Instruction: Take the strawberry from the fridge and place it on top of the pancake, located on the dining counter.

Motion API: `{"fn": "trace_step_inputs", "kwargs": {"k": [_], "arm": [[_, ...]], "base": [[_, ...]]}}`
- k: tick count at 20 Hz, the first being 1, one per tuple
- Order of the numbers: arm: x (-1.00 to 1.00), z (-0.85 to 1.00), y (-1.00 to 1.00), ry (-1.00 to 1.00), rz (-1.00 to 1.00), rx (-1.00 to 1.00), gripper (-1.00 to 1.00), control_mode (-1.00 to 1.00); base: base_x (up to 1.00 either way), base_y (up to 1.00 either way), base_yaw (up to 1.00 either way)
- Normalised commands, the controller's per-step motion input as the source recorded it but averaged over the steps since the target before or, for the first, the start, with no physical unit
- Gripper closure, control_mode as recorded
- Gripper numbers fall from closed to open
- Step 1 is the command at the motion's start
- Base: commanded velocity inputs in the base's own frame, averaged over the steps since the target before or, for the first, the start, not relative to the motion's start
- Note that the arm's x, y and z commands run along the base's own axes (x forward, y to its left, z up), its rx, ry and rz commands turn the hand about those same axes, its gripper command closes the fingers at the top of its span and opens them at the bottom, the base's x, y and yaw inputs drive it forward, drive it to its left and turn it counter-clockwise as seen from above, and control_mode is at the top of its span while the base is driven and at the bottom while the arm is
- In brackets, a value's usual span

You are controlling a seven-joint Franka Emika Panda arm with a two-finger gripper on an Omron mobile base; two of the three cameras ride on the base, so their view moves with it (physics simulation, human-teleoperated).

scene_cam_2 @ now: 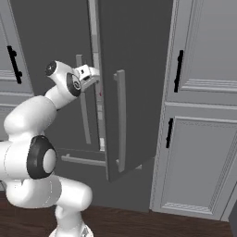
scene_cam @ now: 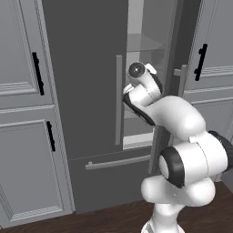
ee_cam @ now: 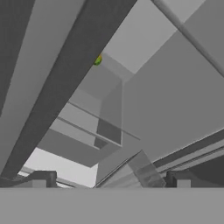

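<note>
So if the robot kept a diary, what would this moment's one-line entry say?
stage: opening fridge | right door: ajar | left door: closed | gripper: open, empty, at door gap | inside: small yellow-green item | strawberry: unseen

Dark grey fridge stands with its right door ajar, pale shelved interior showing through the gap

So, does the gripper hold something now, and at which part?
Nothing is held. The gripper is open at the gap of the fridge, its right door ajar, and between its fingertips there is only the pale interior.
</note>
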Motion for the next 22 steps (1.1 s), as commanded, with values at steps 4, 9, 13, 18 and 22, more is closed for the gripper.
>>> {"fn": "trace_step_inputs", "kwargs": {"k": [4, 9, 13, 18, 22], "arm": [[0.61, -0.15, -0.33, 0.00, 0.00, -0.02, -1.00, -1.00], [0.17, -0.03, -0.58, 0.02, -0.01, 0.00, -1.00, -1.00], [-0.18, 0.00, -0.72, 0.00, -0.04, 0.00, -1.00, -1.00], [-0.74, 0.08, -0.79, -0.06, -0.08, 0.00, -1.00, -1.00], [-0.70, 0.18, -0.90, -0.06, -0.07, 0.00, -1.00, -1.00]], "base": [[0.00, 0.00, 0.00], [0.00, 0.00, 0.00], [0.00, 0.00, 0.00], [0.00, 0.00, 0.00], [0.00, 0.00, 0.00]]}}
